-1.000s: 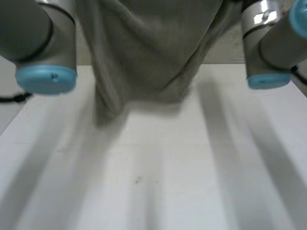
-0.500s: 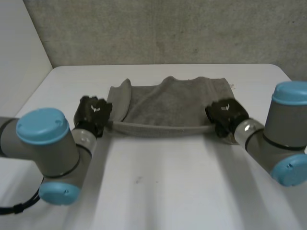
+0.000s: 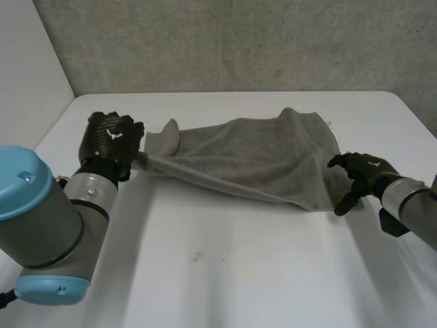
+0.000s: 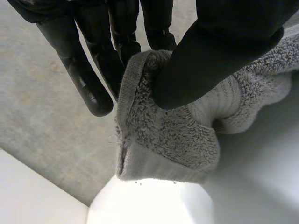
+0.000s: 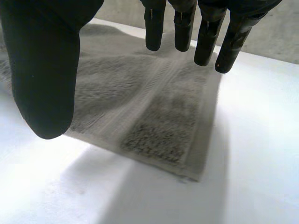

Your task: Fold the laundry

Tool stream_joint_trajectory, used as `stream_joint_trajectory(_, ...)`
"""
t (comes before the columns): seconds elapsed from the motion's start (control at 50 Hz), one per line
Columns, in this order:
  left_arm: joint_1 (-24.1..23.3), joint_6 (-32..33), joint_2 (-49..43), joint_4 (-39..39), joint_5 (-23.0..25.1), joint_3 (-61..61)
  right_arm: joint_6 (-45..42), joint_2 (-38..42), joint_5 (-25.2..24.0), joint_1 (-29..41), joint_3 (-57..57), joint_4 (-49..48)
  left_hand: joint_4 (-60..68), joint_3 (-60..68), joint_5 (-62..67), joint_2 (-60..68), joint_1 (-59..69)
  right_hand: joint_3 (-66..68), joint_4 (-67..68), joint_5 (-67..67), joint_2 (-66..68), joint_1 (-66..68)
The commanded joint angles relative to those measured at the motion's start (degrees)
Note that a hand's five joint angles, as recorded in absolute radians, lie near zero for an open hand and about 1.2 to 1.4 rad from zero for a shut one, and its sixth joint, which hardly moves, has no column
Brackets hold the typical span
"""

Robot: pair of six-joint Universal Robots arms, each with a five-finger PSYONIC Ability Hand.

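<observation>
Grey towel [image 3: 252, 160] lay stretched across the middle of the white table [image 3: 239, 273], one end corner was pinched between thumb and fingers of the left hand [image 3: 109, 140], right hand [image 3: 362, 172] hung at the opposite end, fingers straight and spread, gripping nothing.

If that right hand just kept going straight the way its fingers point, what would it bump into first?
Probably the grey towel: the right hand, open, points its fingers at the towel's end. The gap is hard to judge.
</observation>
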Motion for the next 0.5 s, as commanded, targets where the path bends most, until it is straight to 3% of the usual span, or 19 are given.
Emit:
stream_joint_trajectory(0.02, 4.1, 0.1, 0.6, 0.2, 0.5, -0.6, -10.7, -3.6, -5.6, -3.3, -0.7, 5.5, 10.3, 10.3, 10.6, 10.3, 12.8, 4.1, 3.6, 3.9, 3.0, 4.7)
stream_joint_trajectory(0.1, 4.8, 0.0, -0.3, 0.2, 0.5, -0.7, -19.4, -1.6, -8.5, -3.4, -1.9, 8.9, 10.3, 10.3, 10.6, 10.3, 12.8, 8.4, 7.9, 8.1, 7.2, 8.9)
stream_joint_trajectory(0.2, 4.8, 0.0, -2.5, 0.2, 0.5, -1.0, -23.5, 1.4, -9.1, -3.2, -2.0, 9.1, 10.3, 10.3, 10.6, 10.3, 12.8, 11.1, 10.6, 10.8, 9.9, 11.6)
stream_joint_trajectory(0.5, 4.8, 0.0, -5.6, 1.6, 0.6, -1.7, -23.2, 6.4, -9.2, -2.7, -3.3, 2.9, 10.3, 10.3, 10.6, 10.3, 12.8, 27.0, 26.5, 26.8, 25.9, 27.6)
